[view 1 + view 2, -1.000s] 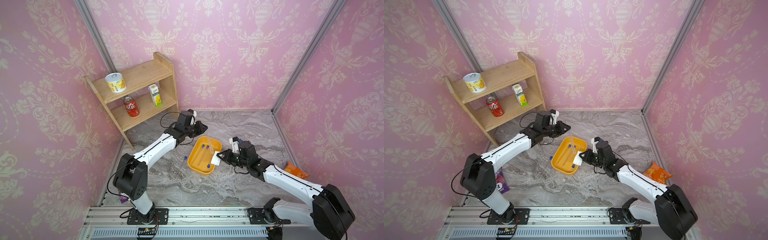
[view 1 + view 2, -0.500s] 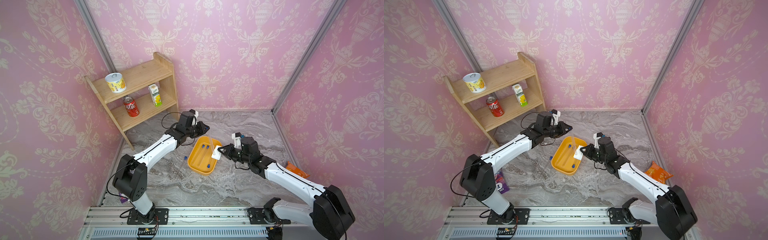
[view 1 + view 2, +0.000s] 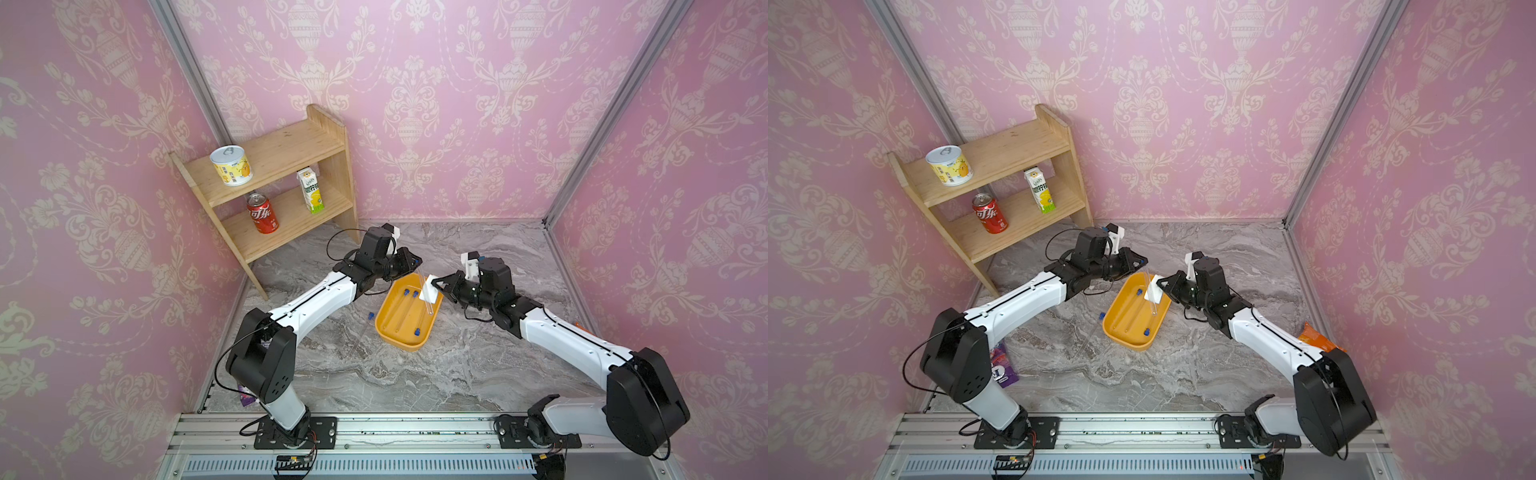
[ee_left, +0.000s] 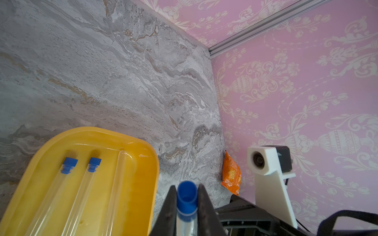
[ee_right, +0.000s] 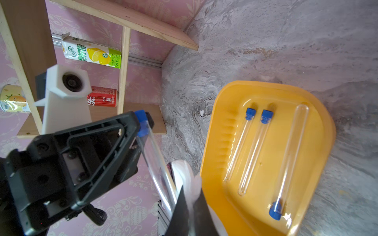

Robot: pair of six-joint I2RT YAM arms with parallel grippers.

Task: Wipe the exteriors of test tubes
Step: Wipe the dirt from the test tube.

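Observation:
My left gripper (image 3: pixel 415 262) (image 4: pixel 187 196) is shut on the blue-capped end of one test tube (image 5: pixel 155 163), which hangs slanted above the yellow tray (image 3: pixel 399 338) (image 5: pixel 210 143). My right gripper (image 3: pixel 436 286) (image 5: pixel 191 196) is shut on a white wiping pad (image 3: pixel 430 291) (image 5: pixel 186 175) that presses against this tube's side. Three more test tubes (image 5: pixel 255 153) (image 4: pixel 92 169) lie side by side in the tray. In both top views another test tube (image 3: pixel 361 332) (image 3: pixel 1090 336) lies on the marble table just left of the tray.
A wooden shelf (image 3: pixel 282 166) at the back left holds a yellow can, a red can and a juice carton. An orange snack packet (image 3: pixel 1316 336) (image 4: pixel 231 175) lies by the right wall. A purple packet (image 3: pixel 998 365) sits beside the left arm's base.
My right gripper has slid the white pad along the held tube, away from the rail and toward the capped end. The left arm and its tube have shifted slightly to the right and toward the rail.

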